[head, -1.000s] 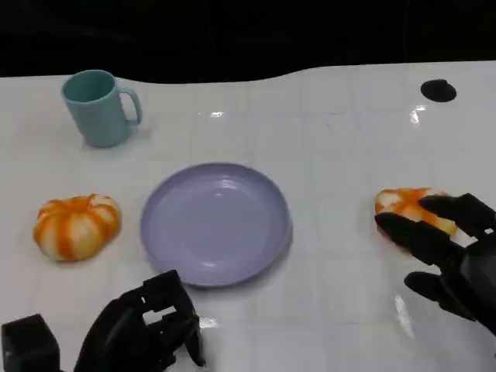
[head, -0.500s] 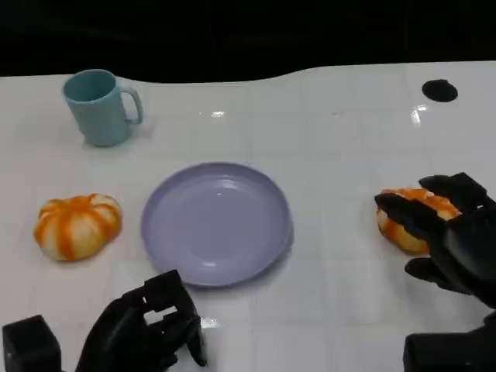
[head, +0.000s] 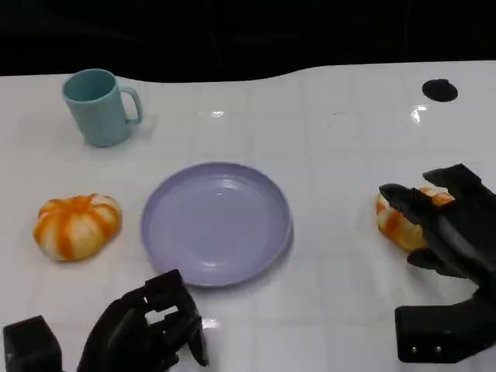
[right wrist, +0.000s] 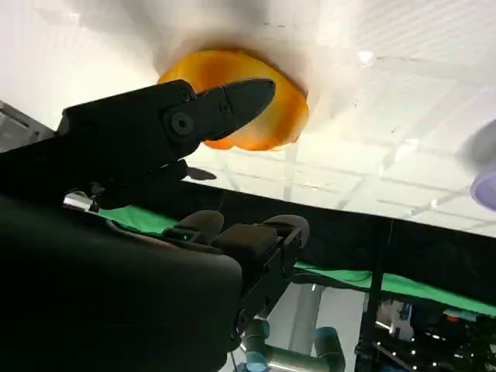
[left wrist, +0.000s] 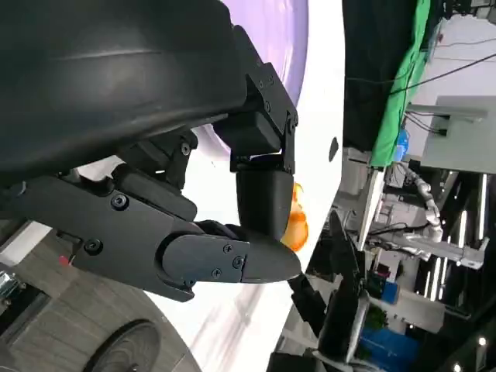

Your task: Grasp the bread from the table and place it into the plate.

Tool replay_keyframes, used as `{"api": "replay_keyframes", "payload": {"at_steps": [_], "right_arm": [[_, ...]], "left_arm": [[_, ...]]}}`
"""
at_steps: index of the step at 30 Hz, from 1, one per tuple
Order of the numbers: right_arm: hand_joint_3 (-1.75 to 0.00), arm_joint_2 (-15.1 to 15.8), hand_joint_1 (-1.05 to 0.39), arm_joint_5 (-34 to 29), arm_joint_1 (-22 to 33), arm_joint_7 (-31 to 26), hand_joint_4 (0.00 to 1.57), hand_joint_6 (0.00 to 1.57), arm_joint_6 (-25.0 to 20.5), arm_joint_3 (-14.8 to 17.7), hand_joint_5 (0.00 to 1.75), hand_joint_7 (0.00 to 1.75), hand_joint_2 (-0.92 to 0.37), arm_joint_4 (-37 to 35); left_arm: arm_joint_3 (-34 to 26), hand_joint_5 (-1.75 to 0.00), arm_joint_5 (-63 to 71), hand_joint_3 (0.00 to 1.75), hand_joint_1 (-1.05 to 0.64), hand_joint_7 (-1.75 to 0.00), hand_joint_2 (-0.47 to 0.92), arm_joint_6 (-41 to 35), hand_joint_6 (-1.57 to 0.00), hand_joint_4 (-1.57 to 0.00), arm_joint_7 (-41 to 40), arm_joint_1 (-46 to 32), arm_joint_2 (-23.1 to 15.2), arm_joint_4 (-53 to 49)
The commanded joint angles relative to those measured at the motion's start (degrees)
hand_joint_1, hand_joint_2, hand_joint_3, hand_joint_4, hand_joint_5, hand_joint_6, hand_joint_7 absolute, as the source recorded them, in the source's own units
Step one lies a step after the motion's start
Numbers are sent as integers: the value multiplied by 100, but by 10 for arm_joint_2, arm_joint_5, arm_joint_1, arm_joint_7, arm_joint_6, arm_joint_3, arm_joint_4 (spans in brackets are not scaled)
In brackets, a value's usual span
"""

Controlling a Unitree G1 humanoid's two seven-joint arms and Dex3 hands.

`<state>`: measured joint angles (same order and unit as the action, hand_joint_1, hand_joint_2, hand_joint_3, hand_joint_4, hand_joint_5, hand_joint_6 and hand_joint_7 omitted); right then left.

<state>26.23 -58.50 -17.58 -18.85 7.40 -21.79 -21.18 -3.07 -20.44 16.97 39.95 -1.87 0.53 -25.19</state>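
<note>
Your right hand [head: 443, 229] is wrapping its spread fingers over the bread [head: 397, 219] near the table's [head: 333, 147] right edge, not yet clamping; lifting and carrying to the plate [head: 216, 223] remain.

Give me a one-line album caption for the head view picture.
Right hand reaches over an orange bread, beside a purple plate on the white table.

Bread [head: 397, 221] on right: orange w/ white stripes. 2nd bun [head: 76, 225] on left: same orange/white stripes. Plate [head: 273, 203] in middle: pale lavender, plain. Mug [head: 97, 107] far left: teal. Table [head: 333, 139]: white, faint grid. Both hands [head: 147, 333] [head: 446, 225]: black.
</note>
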Motion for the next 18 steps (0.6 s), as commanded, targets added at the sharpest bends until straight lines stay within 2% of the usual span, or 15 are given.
{"api": "replay_keyframes", "payload": {"at_steps": [1,13,18], "right_arm": [[0,-3,-57,0,-25,-13,8,34,-7,-15,56,0,-87,-33],[0,-30,-58,0,-85,-23,12,33,-26,-59,50,0,-87,-126],[0,-40,-57,-2,-114,-31,19,34,-33,-79,41,0,-85,-177]], "left_arm": [[-4,-175,0,37,-59,-149,85,0,-70,-77,-2,-9,-8,10],[-3,-175,4,37,-60,-148,85,3,-71,-78,-5,-12,-8,12],[-2,-175,4,37,-61,-148,84,-2,-71,-78,-8,-14,-8,18]]}}
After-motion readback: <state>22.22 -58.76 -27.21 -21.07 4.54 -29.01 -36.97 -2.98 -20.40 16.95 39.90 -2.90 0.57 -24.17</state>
